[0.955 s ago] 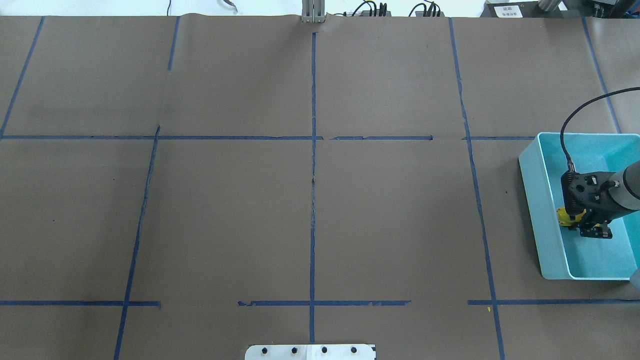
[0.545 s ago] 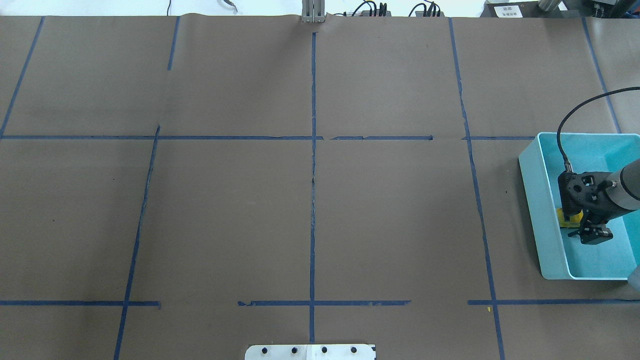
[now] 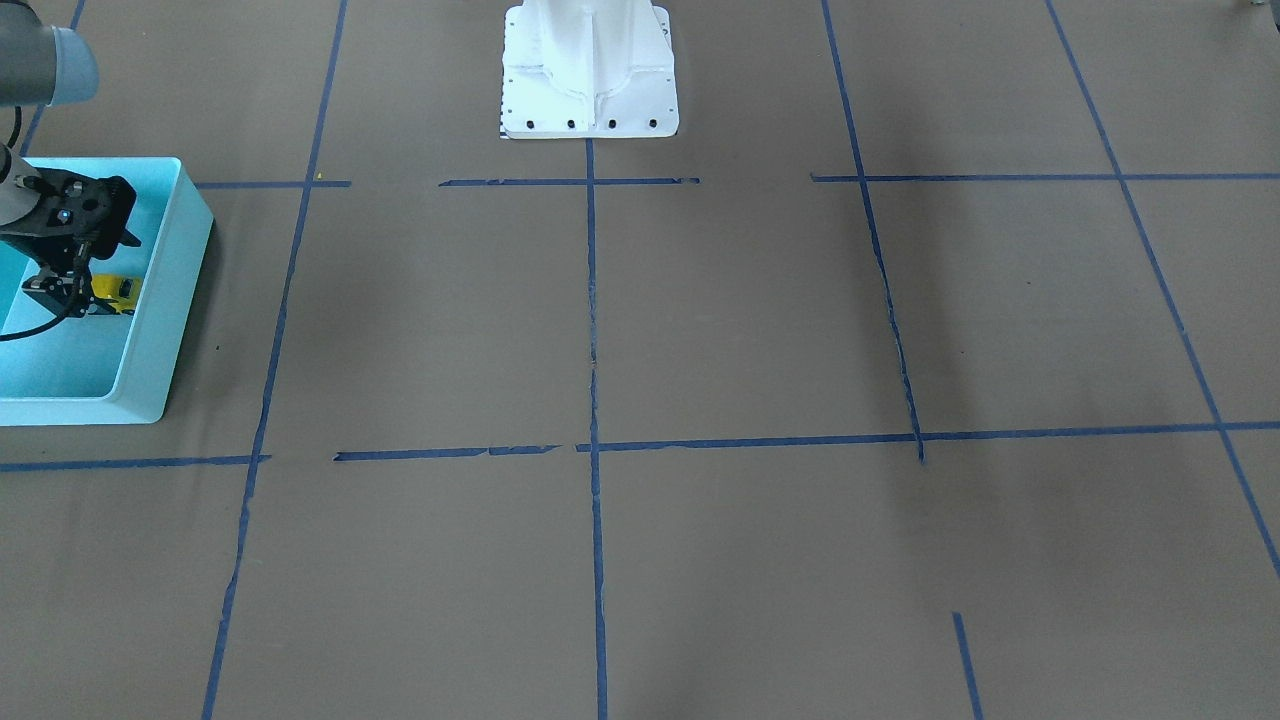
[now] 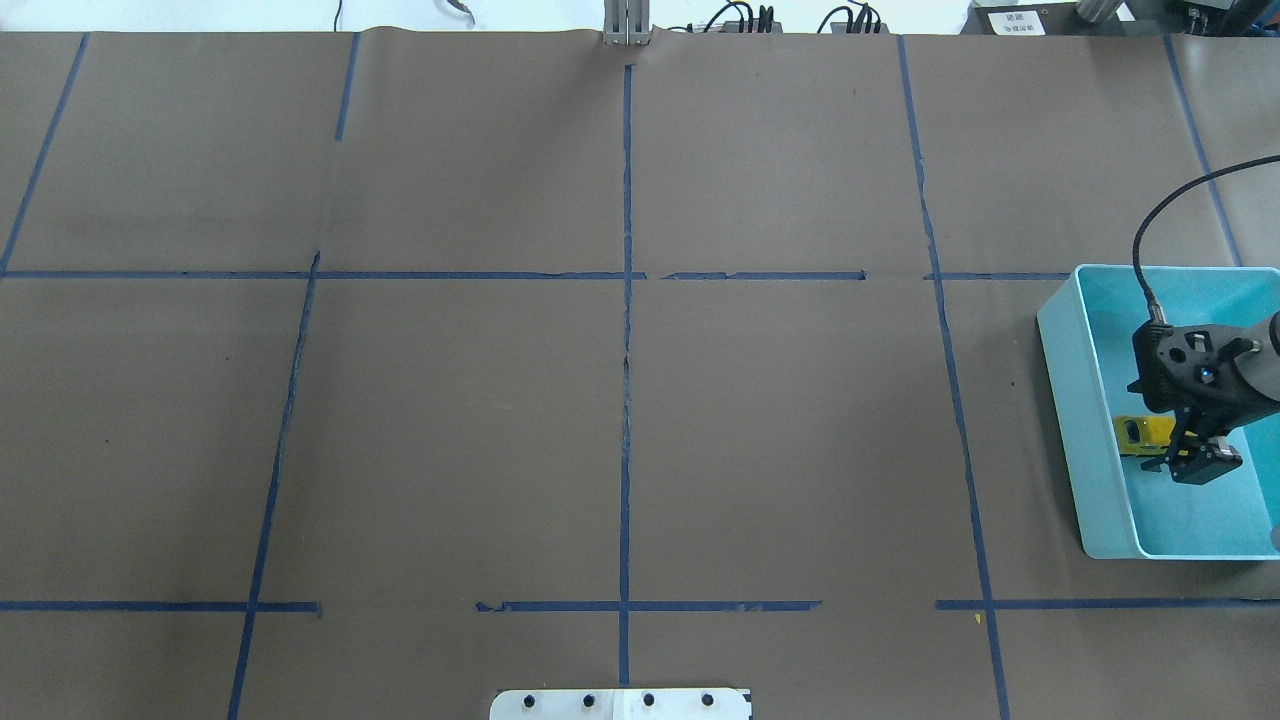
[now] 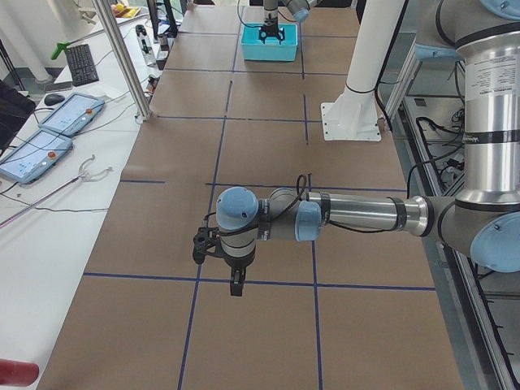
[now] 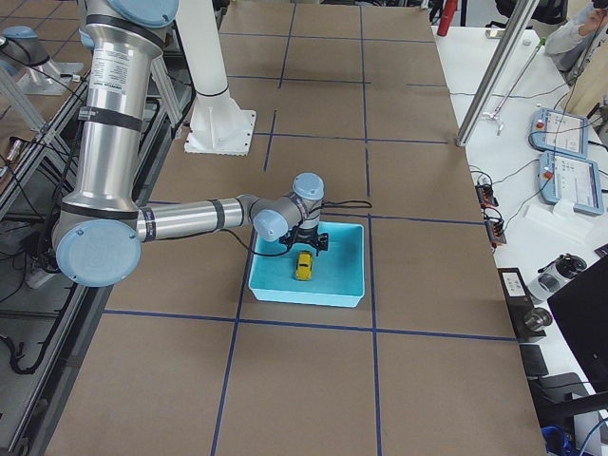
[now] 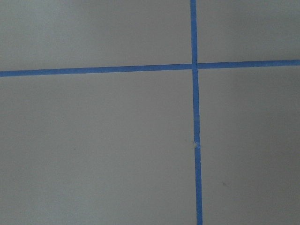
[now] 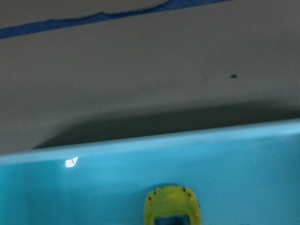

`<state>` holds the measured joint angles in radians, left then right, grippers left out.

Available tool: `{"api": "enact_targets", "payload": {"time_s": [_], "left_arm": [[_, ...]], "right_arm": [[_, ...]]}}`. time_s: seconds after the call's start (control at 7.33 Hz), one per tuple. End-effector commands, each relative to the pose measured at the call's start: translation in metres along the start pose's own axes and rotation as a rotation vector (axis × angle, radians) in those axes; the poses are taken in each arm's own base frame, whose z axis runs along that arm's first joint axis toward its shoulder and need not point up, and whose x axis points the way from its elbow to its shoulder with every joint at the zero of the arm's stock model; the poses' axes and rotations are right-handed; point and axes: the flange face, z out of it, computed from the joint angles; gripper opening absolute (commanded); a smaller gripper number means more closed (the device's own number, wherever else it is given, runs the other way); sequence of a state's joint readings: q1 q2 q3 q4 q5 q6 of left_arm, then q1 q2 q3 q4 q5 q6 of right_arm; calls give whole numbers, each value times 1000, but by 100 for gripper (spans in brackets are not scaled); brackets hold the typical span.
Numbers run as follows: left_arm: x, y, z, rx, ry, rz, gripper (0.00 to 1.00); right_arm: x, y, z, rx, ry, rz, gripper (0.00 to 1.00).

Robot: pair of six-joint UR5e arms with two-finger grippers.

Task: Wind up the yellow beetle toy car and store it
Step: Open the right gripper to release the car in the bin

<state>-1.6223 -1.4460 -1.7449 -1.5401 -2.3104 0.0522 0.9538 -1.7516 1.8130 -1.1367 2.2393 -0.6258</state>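
Note:
The yellow beetle toy car (image 4: 1140,432) lies on the floor of the turquoise bin (image 4: 1075,420), close to the bin's wall on the table's middle side. It also shows in the front view (image 3: 115,291), the right side view (image 6: 304,266) and at the bottom of the right wrist view (image 8: 172,206). My right gripper (image 4: 1195,462) hangs open inside the bin, just beside and above the car, with nothing in it. My left gripper (image 5: 234,284) points down over bare brown paper at the table's other end. Its jaws show only in the left side view, so I cannot tell their state.
Brown paper with blue tape lines (image 4: 627,300) covers the table. The white robot pedestal (image 3: 590,70) stands at the near middle edge. The bin (image 3: 170,300) sits at the table's right end. Tablets and cables (image 5: 49,130) lie on a side desk beyond the table.
The right gripper, which was over the car, has let it go and risen slightly. The car now lies uncovered on the bin floor.

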Motion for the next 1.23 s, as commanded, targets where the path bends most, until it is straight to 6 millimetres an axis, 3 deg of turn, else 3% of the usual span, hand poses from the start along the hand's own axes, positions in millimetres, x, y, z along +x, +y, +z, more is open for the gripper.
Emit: {"api": "enact_targets", "payload": {"time_s": [0.0,0.14,0.27,0.55,0.95,1.09], "left_arm": [[0,0,1,-2,0,-2,99],[1,-1,-1,3,0,2,99],[0,0,0,0,0,1,99],[1,-1,-1,4,0,1,99],[1,0,-2,5,0,2,99],[2,0,-2,5,-2,2,99]], "right_arm": [[38,74,-58,36,-17,285,100],[51,97,-80,28,-42,421,100],[78,107,-116,21,-21,538,100],[93,130,-151,23,14,651,100],[92,194,-145,18,5,815,100],[89,206,-144,20,2,1003,100]]}}
